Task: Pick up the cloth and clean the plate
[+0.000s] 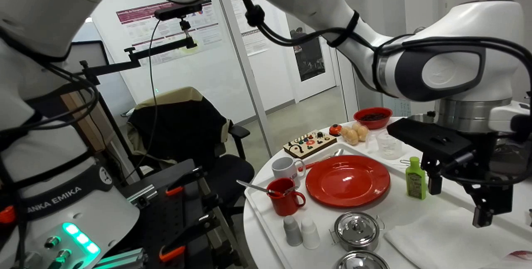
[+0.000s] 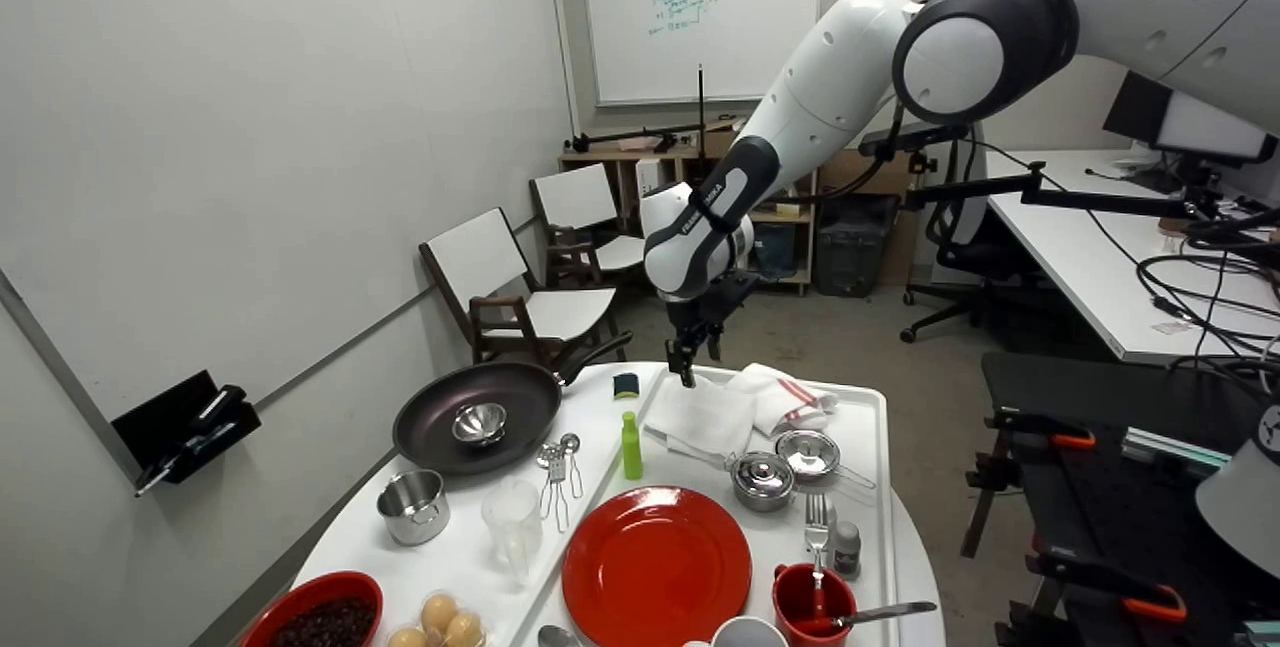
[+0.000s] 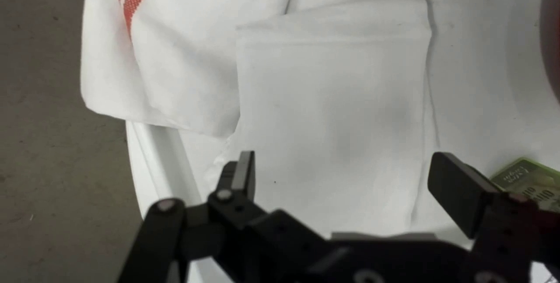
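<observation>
The 2 spread jaws hang above the rectangular white cloth (image 3: 337, 117); a skewed descent could topple the slim lime-green bottle (image 1: 415, 182) nearby.

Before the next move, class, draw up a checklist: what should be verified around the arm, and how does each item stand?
1. Gripper open: ok, jaws wide apart.
2. White cloth beneath the gripper: ok in the wrist view.
3. White cloth separate from the striped towel: not ok, their edges meet.
4. Green bottle safe from a descent: cannot tell; it stands upright, close to the gripper.
5. Red plate face up: ok.
</observation>
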